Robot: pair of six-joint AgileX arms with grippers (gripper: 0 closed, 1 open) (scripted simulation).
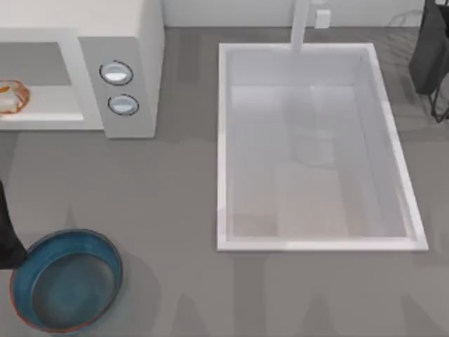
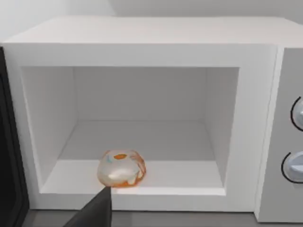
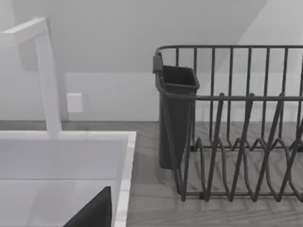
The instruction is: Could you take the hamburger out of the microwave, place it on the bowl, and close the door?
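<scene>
One hamburger (image 2: 121,169) sits at the front lip of the open microwave (image 2: 142,52) cavity, bare floor and walls all round it. On the counter, the bowl (image 1: 66,289) waits at the near left, open grey surface between it and the sink (image 1: 316,246). Left gripper's dark finger (image 2: 94,210) pokes up just below the burger; jaw state, can't tell. Right arm faces the dish rack (image 3: 236,123), its finger (image 3: 92,212) showing; jaws unclear too.
</scene>
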